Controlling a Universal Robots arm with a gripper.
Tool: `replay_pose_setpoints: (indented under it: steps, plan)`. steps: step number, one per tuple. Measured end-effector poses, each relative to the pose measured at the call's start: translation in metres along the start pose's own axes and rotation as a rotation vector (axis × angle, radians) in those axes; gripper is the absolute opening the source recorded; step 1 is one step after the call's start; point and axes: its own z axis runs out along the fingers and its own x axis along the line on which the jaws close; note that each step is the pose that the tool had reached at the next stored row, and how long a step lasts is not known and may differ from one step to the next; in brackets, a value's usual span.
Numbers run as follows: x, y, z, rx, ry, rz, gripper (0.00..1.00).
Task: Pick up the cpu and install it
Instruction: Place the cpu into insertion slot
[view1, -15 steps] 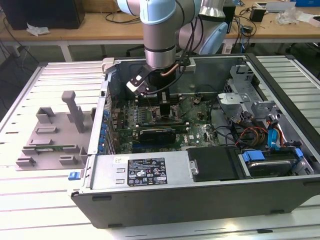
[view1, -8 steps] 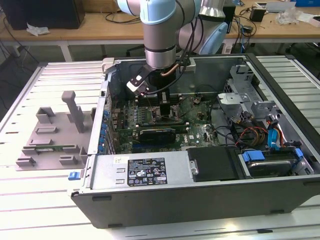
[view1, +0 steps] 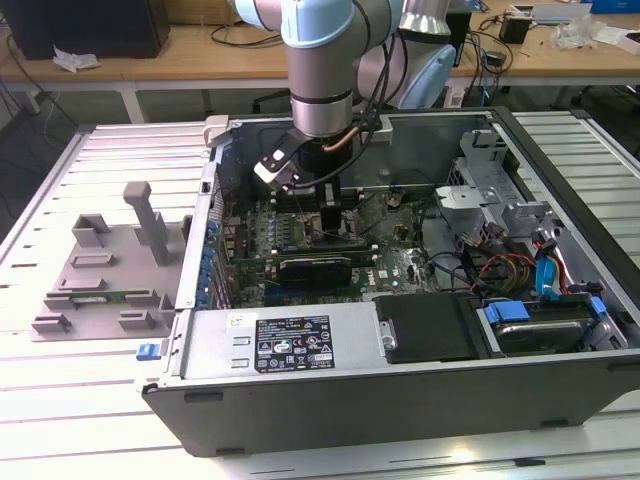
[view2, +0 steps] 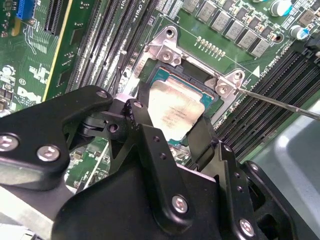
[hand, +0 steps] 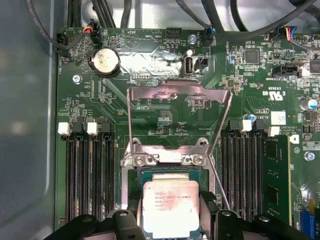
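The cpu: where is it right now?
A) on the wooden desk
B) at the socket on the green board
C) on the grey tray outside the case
B: the first wrist view shows the cpu at the socket on the green board, gripped by the hand.

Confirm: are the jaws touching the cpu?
Touching. In the first wrist view the gripper has its jaws flush against both side edges of the cpu, with no gap visible on either side.
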Motion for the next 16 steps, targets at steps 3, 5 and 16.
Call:
replay_pose_setpoints:
  steps: [3,5,16]
  plan:
    - [-0.0001,-0.0002,0.0015,0.0003,-0.0004,0.000,0.54]
    - [0.0000,-0.0001,0.0018,0.0001,-0.0002,0.000,0.54]
    - [0.0003,0.0000,0.0023,-0.0008,0.0013,0.000,0.62]
